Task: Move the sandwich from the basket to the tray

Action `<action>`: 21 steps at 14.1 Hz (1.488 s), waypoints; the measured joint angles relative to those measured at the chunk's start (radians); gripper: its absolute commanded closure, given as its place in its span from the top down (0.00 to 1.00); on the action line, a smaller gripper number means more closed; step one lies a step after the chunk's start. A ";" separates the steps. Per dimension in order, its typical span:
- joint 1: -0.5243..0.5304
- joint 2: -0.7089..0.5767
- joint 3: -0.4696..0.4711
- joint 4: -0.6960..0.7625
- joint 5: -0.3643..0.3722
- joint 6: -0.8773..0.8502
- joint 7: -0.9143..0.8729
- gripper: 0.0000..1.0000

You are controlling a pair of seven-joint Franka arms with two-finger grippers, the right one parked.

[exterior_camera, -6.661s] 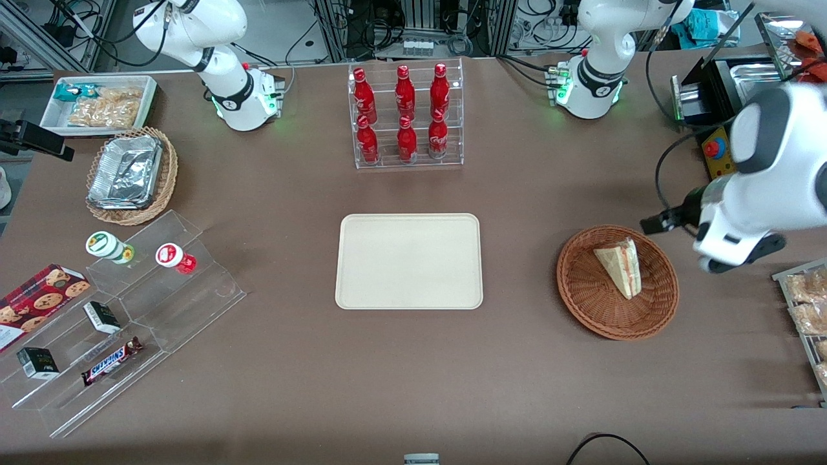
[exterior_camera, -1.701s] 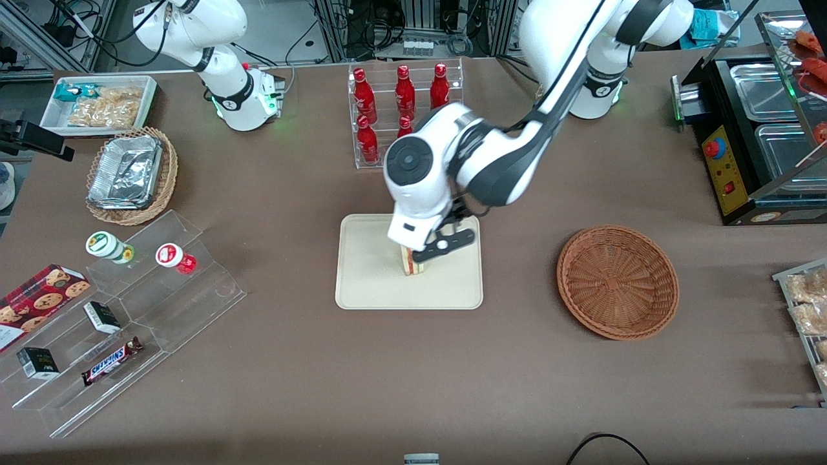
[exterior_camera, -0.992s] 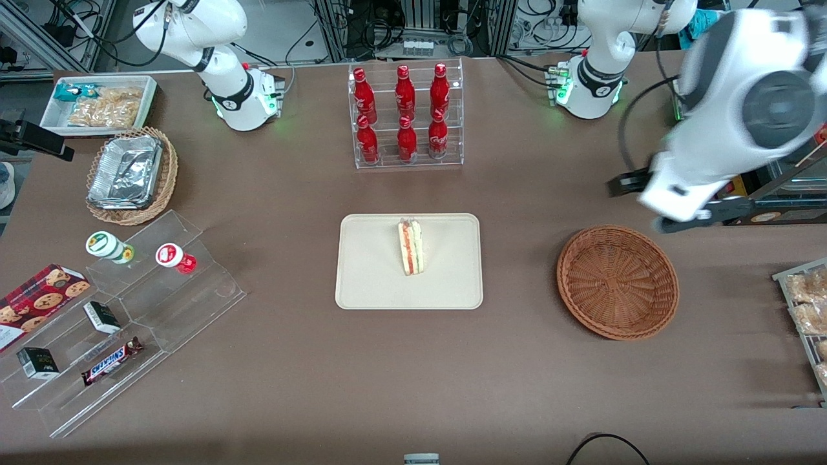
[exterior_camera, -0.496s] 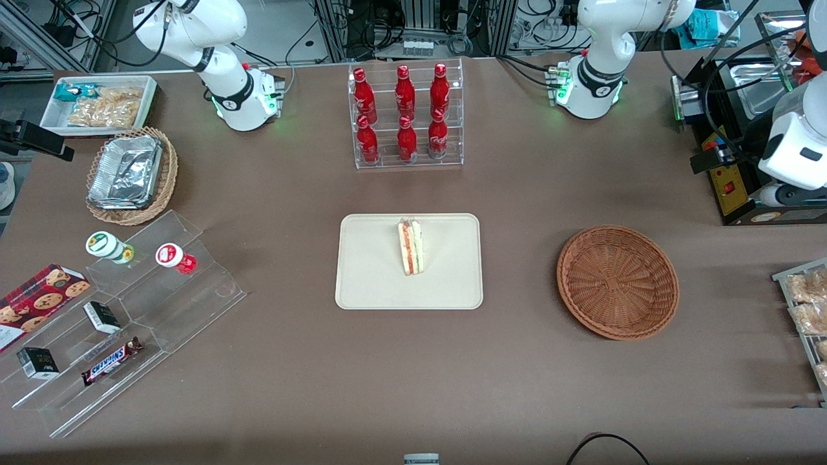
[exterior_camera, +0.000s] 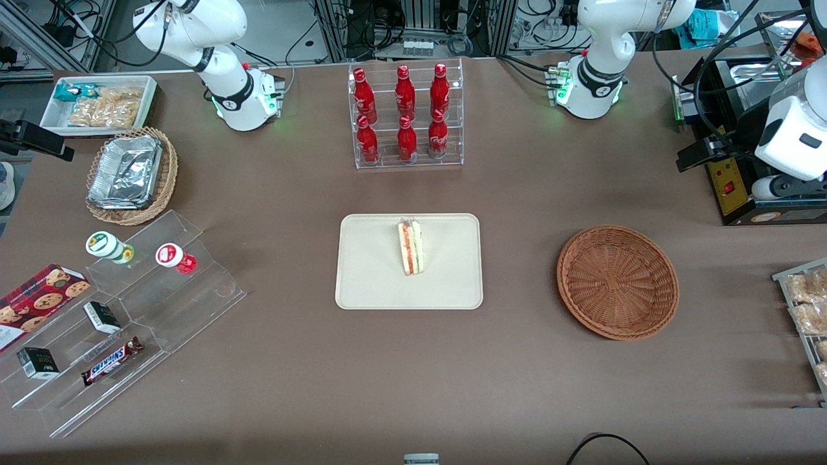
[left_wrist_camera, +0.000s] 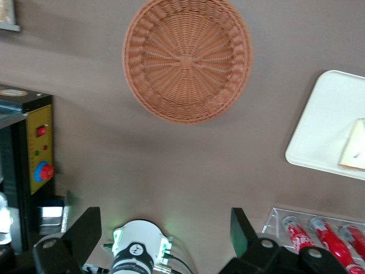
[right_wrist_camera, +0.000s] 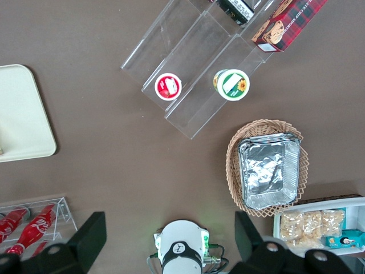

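The sandwich (exterior_camera: 411,247) stands on edge on the cream tray (exterior_camera: 375,271), filling layers facing up, nothing holding it. The reddish-brown wicker basket (exterior_camera: 617,282) sits empty beside the tray, toward the working arm's end. My left gripper (left_wrist_camera: 165,220) is open, its two dark fingers spread wide with nothing between them. It hangs high over the table near the arm's own base, away from the basket (left_wrist_camera: 188,57) and the tray (left_wrist_camera: 325,125). Its white wrist housing (exterior_camera: 789,145) shows at the working arm's end of the table. An edge of the sandwich (left_wrist_camera: 355,145) shows on the tray.
A clear rack of red bottles (exterior_camera: 406,116) stands farther from the camera than the tray. A black control box with a red button (exterior_camera: 723,168) sits beneath the raised wrist. A wire tray of snacks (exterior_camera: 804,310) lies nearer, and acrylic steps (exterior_camera: 129,310) stand toward the parked arm's end.
The sandwich went from the basket to the tray and was let go. The arm then swung away to its own end of the table, shifting only slightly in the last half second.
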 measured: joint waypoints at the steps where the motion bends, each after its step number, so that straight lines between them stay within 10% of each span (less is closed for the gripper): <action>1: 0.002 0.005 0.002 0.004 -0.005 -0.004 -0.001 1.00; 21: 0.158 -0.037 -0.159 -0.084 0.065 0.059 0.071 1.00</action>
